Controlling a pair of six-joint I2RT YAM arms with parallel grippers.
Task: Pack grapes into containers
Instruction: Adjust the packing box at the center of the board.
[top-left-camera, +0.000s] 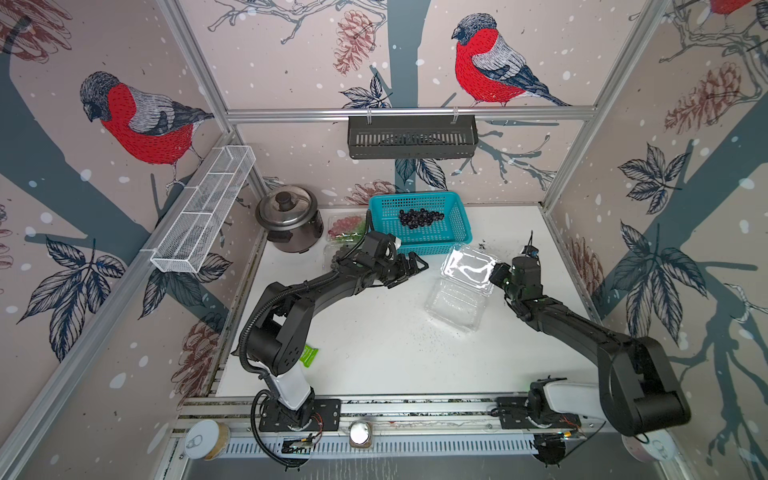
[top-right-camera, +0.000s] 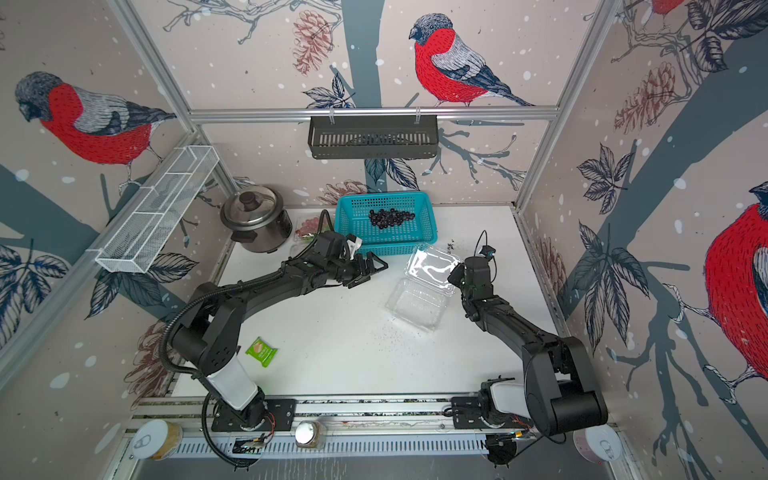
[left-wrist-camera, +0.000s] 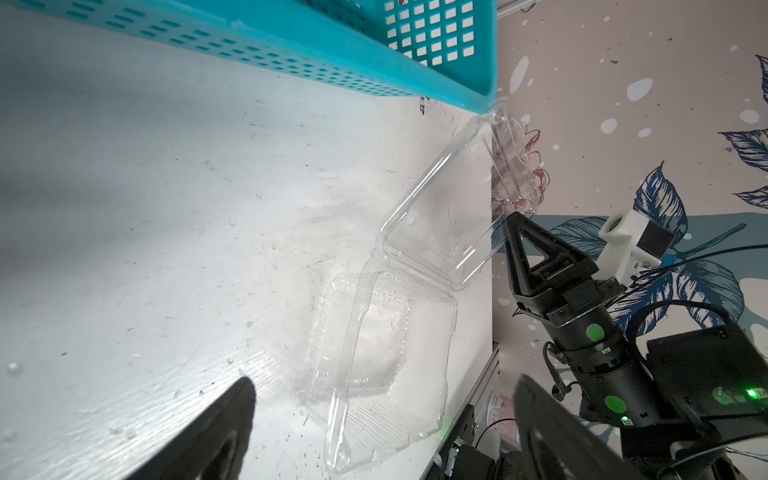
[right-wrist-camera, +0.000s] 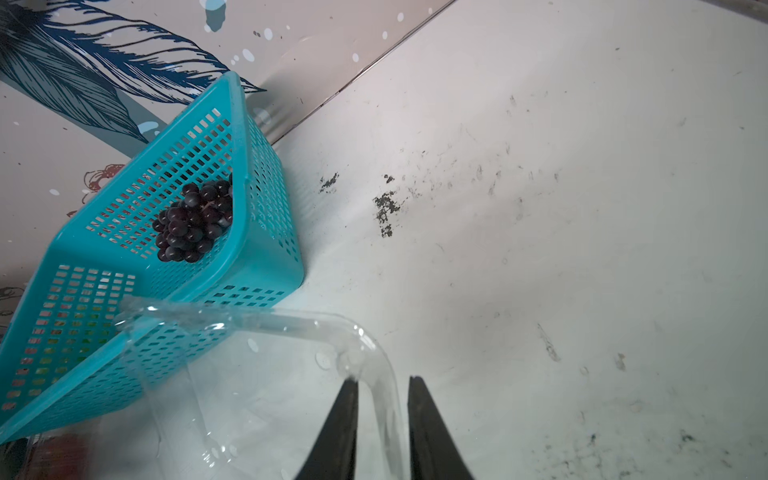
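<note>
Both top views: open clamshell lying empty on white table; dark grapes sitting in perforated teal basket; L claw hanging spread wide.
L wrist: clear ribbed clamshell, lid leaning up w/ corner at basket.
R wrist: R claw barely parted, straddling lid rim.

basket: teal, perforated grid | grapes: dark purple-black | container: clear, ribbed | desk: white, dark-speckled | rice cooker: steel grey, black knob | packet: green | walls: pale pink, red-breasted bird print
</note>
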